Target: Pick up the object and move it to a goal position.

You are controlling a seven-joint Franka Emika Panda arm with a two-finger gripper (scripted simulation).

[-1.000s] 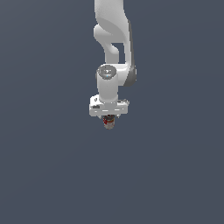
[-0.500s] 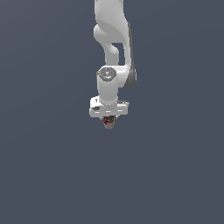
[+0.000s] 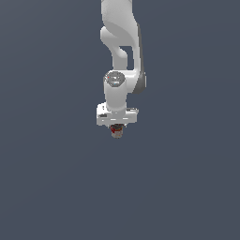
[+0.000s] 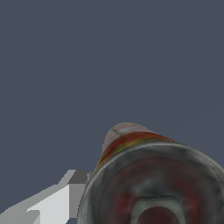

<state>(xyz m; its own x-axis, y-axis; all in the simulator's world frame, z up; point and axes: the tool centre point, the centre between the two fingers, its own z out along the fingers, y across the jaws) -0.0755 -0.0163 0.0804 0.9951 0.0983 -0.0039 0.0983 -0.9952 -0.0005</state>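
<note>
Tool point(image 3: 116, 127): we see it clamped on the tin can point(image 3: 116, 132), which hangs just beneath.
Left: we judge carrying to goal; no marker shows.

Seen end-on, the tin can point(image 4: 151, 179) fills the near part of the wrist view, its dull silver rim ringing a reddish recessed end, its red, yellow and white label receding behind, with one white finger point(image 4: 52, 203) of the claw touching its side.
</note>
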